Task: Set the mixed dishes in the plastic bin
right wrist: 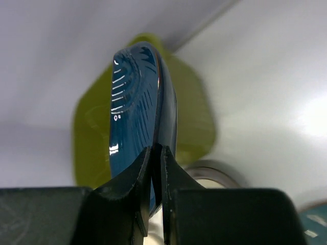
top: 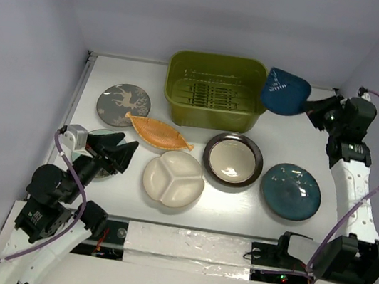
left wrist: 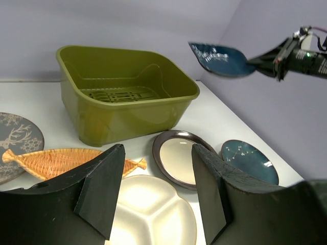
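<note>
Pinched in right tool (right wrist: 156,153), aloft beside far right corner of plastic bin (top: 220,64): dark blue triangular plate (top: 282,92). Left tool (left wrist: 158,149): parted, empty.

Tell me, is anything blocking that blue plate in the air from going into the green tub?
Nothing visible. The dark blue plate, pinched in the right gripper, hangs by the right rim of the green bin; the bin's top is open and no dish lies inside.

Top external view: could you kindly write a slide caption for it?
Right tool holds the dark blue plate raised beside the olive bin; other plates lie on the table.
</note>
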